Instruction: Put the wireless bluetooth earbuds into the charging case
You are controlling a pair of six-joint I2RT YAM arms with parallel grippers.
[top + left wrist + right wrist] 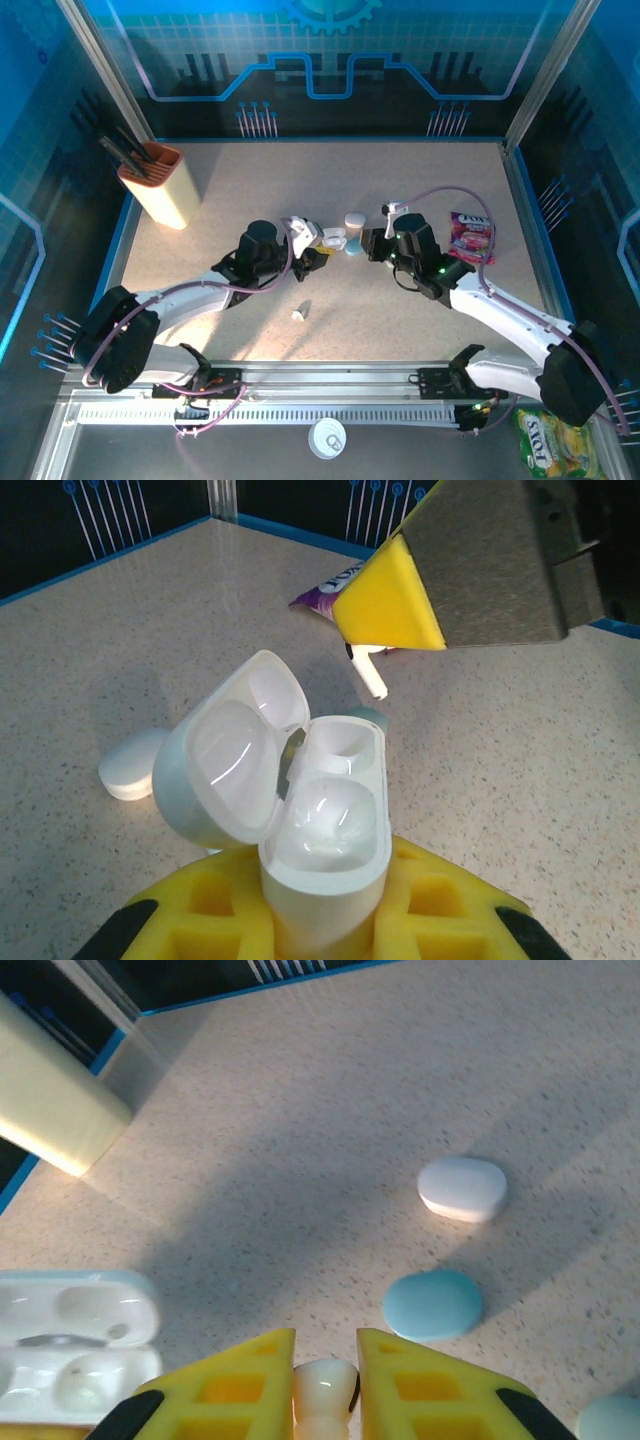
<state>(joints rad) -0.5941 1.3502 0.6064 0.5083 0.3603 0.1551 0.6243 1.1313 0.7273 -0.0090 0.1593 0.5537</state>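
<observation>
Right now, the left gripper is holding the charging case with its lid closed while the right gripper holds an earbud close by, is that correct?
Not quite: the lid is open. The left wrist view shows the charging case in the left gripper with its lid swung back. The rest stands: the right gripper holds an earbud close by.

a speckled beige worktop point(330, 180) with a blue border. near its far left corner stands a tan holder point(155, 187) with dark handles sticking out of the top. around the middle lie a closed white case point(462, 1188) and, nearer the arms, a closed pale blue case point(433, 1305), near each other but apart. a purple snack packet point(470, 237) lies flat toward the right. one tiny white earbud point(301, 312) lies alone toward the near edge.
</observation>
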